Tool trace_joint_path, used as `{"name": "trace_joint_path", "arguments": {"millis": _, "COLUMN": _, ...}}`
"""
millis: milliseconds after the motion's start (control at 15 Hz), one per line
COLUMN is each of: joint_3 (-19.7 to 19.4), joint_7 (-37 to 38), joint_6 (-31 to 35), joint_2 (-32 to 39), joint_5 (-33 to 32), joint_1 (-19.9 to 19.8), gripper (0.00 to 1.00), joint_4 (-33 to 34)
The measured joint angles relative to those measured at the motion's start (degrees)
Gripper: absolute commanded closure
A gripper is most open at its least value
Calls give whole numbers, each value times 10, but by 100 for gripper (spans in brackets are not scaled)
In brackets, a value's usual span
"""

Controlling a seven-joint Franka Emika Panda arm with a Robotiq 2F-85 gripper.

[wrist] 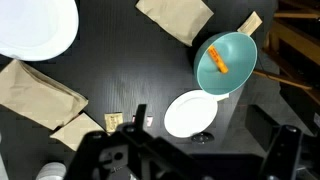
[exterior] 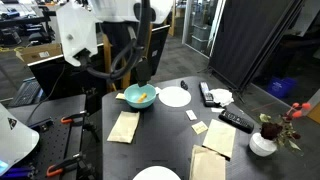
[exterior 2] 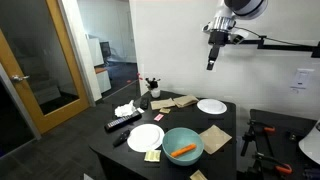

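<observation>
My gripper (exterior 2: 212, 62) hangs high above the black table (exterior 2: 175, 122), open and empty; in the wrist view its two dark fingers stand wide apart around the gripper (wrist: 215, 138) midpoint. Directly below it lie a small white plate (wrist: 193, 112) and a teal bowl (wrist: 232, 70) holding an orange carrot piece (wrist: 218, 60). The bowl (exterior: 137, 97) and the plate (exterior: 174, 96) sit at the far end of the table in an exterior view. The bowl (exterior 2: 183, 145) stands near the front edge in an exterior view.
A larger white plate (wrist: 35, 25), brown napkins (wrist: 175, 18) and small printed packets (wrist: 113, 121) lie on the table. Remotes (exterior: 236, 120), a crumpled tissue (exterior: 221, 97) and a vase of flowers (exterior: 265, 140) stand at one side. Clamps and cables (exterior: 70, 122) flank the table.
</observation>
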Motion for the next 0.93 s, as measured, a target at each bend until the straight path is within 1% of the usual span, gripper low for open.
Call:
{"name": "trace_joint_path", "arguments": {"millis": 667, "joint_3": 0, "joint_7": 0, "joint_6": 0, "joint_2": 0, "joint_5": 0, "joint_1": 0, "gripper": 0, "joint_4": 0}}
{"name": "trace_joint_path", "arguments": {"millis": 867, "joint_3": 18, "joint_7": 0, "joint_6": 3, "joint_2": 0, "joint_5": 1, "joint_1": -11, "gripper": 0, "joint_4": 0}}
{"name": "trace_joint_path", "arguments": {"millis": 933, "joint_3": 28, "joint_7": 0, "joint_6": 14, "joint_2": 0, "joint_5": 10, "joint_1": -11, "gripper": 0, "joint_4": -1}}
